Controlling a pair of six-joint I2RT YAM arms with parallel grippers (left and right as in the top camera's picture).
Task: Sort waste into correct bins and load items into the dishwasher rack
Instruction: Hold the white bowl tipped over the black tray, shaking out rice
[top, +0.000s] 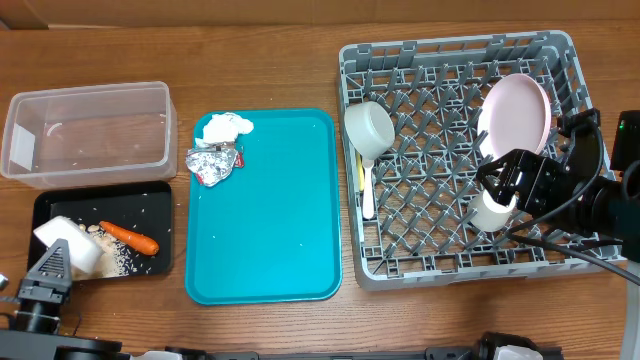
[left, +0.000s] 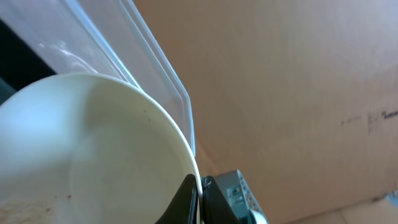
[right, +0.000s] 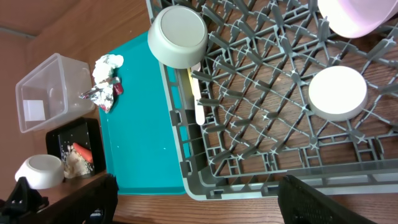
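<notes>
My left gripper is shut on the rim of a cream-white bowl. It holds the bowl tilted over the left end of the black tray. That tray holds a carrot piece and beige crumbs. The clear tub stands behind it. The white napkin and the foil wrapper lie on the teal tray. The grey rack holds a second bowl, the pink plate, an upturned white cup and a pale spoon. My right gripper is open and empty above the rack.
The teal tray lies between the black tray and the rack, its upper left corner taken by the napkin and wrapper. The clear tub is close behind the held bowl. The right arm's cables hang over the rack's right side.
</notes>
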